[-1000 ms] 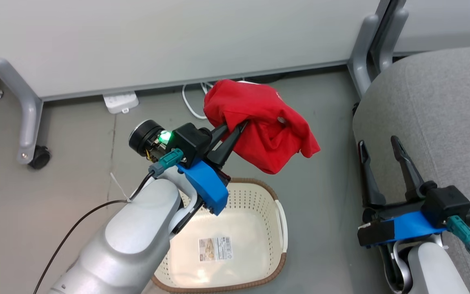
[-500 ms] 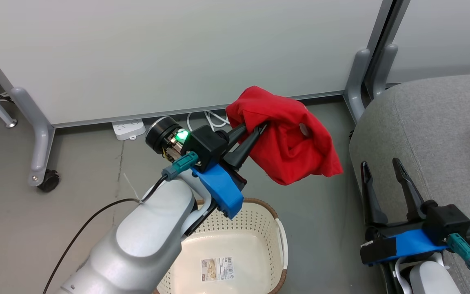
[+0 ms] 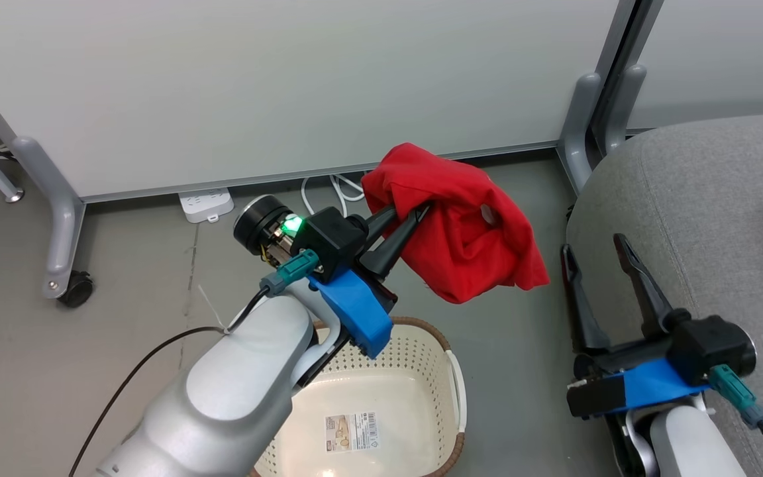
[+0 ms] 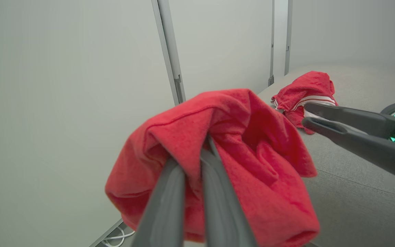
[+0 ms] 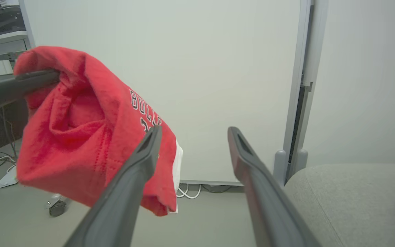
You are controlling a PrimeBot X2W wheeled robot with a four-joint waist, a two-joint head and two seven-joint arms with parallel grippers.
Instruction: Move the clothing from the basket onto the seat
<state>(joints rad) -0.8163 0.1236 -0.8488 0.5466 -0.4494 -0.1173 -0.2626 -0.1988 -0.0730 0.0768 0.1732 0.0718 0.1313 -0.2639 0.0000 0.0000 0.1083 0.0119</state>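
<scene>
A grey partition leg stands just beside the seat. A power strip and cables lie by the wall. Since half a second ago our right tool, jaws wide and holding nothing, has shifted slightly left, while the bundle has barely moved. Our left tool is clamped on the lettered red garment, which hangs beyond the basket and short of the seat, where the striped garment lies.

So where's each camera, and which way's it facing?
Head view: on the head, looking down at basket and seat; left tool, right tool show.
Left wrist view: on left wrist, facing the seat; its tool clamps the red garment.
Right wrist view: on right wrist, facing the white panel; its open fingers show.
Shared: all show that garment.
</scene>
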